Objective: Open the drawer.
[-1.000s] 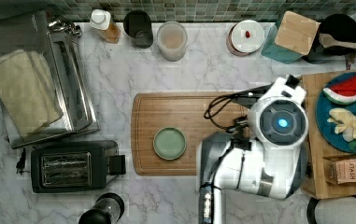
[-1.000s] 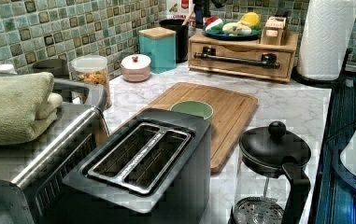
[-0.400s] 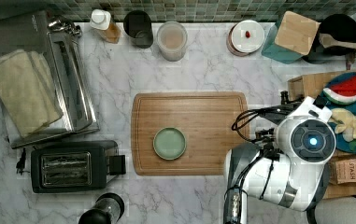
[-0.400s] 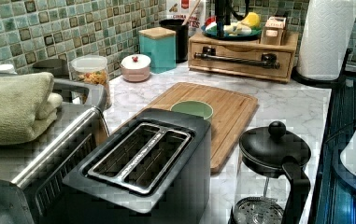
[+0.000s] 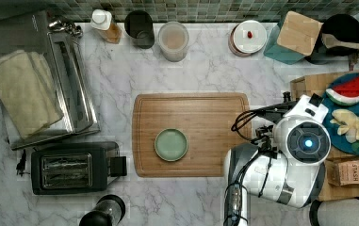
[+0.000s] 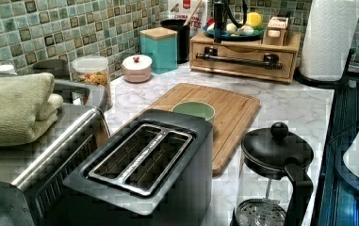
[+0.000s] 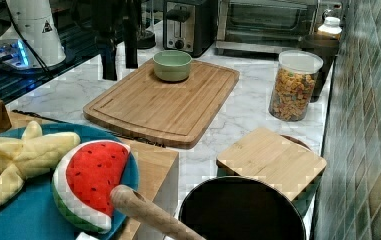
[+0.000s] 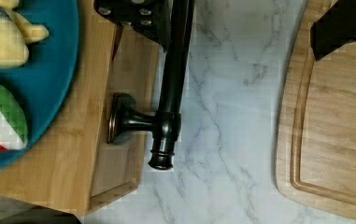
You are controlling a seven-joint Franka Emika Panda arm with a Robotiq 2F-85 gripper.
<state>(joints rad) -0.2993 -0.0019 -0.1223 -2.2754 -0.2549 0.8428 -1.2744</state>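
- Between the jaws, in the wrist view, runs the black bar handle (image 8: pixel 172 88) of the drawer (image 8: pixel 122 158). One finger (image 8: pixel 136 18) appears close to the bar on the drawer side, and the other finger (image 8: pixel 341 23) stands well apart over the cutting board (image 8: pixel 339 135).
- The gripper (image 8: pixel 241 44) is thus spread wide and holds nothing. The near finger does not touch the bar.
- Both fingers are cut off by the frame edge, and only one end of the bar with one mounting post is visible.
- In the top view the white arm (image 5: pixel 281 174) covers the drawer front, and only the bamboo box (image 5: pixel 304 84) beside it is visible.
- In the left view the gripper (image 6: pixel 218 21) hangs upright, pointing down over one end of the handle (image 6: pixel 238 60). The drawer (image 6: pixel 243 66) sits in its box under the blue plate (image 6: pixel 233 34).
- Bare marble counter (image 8: pixel 231 140) lies between the bar and the board's grooved edge on the far-finger side.
- A paper towel roll (image 6: pixel 330 37) stands just beside the box, and a green bowl (image 5: pixel 171 144) rests on the board, well away from the jaws.
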